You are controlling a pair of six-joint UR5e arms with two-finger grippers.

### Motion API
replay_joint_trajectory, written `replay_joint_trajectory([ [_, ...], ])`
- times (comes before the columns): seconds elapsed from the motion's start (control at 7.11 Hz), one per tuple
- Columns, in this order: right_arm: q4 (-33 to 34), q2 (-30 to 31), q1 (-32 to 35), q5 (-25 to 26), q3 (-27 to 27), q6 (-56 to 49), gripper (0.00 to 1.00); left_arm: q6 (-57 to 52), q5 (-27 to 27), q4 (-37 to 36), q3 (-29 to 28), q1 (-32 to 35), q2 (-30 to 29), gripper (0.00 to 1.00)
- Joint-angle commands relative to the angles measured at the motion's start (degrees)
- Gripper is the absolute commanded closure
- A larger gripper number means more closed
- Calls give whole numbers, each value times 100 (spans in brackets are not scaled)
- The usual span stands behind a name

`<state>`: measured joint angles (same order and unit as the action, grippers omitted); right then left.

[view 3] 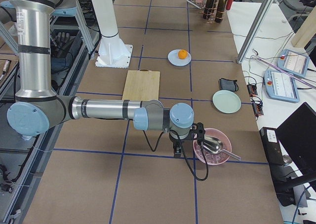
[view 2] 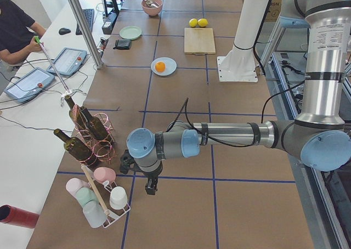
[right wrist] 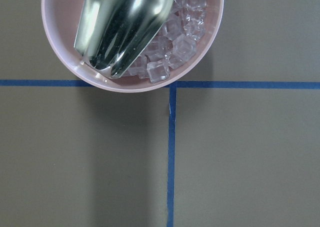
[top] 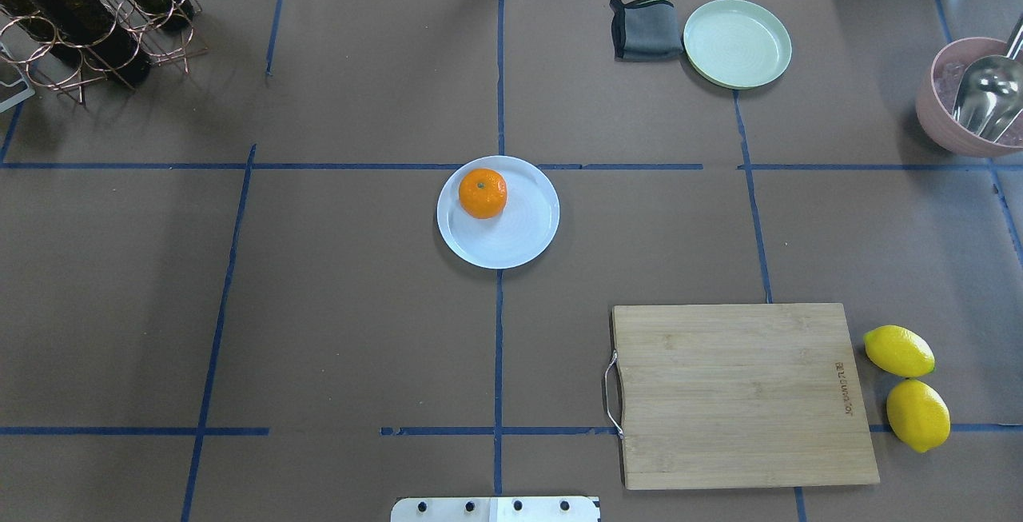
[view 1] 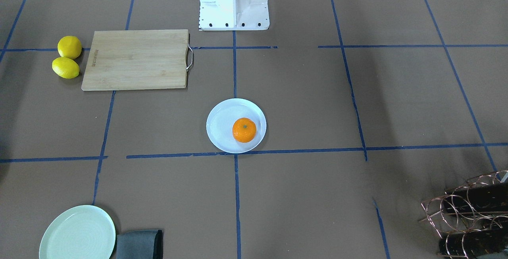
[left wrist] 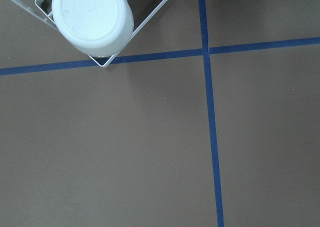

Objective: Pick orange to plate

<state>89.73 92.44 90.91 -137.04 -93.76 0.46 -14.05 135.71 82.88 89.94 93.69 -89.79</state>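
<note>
The orange (view 1: 244,129) (top: 482,193) rests on the pale bluish-white plate (view 1: 221,123) (top: 521,228) at the table's middle, off-centre toward the plate's far-left part in the overhead view. It stands stem-dot up, with nothing touching it. Both also show small in the side views, orange (view 2: 160,66) (view 3: 182,54). My left gripper (view 2: 149,186) hangs far away near the cup rack at the table's left end. My right gripper (view 3: 177,150) hangs far away beside the pink bowl at the right end. Whether either is open or shut I cannot tell; neither wrist view shows fingers.
A wooden cutting board (top: 739,394) with two lemons (top: 899,350) beside it lies near right. A mint-green plate (top: 737,42) and grey cloth (top: 643,26) sit far right. A pink bowl of ice with a scoop (right wrist: 132,32) and a bottle rack (top: 88,10) occupy the ends.
</note>
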Motion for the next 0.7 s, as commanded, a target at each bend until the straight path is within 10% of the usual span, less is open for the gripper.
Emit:
replay_joint_trajectory([
  [0.0, 88, -7, 5, 90, -2, -11, 0, 8, -1, 0, -11, -9, -39, 0],
  [0.56, 79, -33, 14, 38, 24, -37, 0, 16, -1, 114, -20, -9, -65, 0],
])
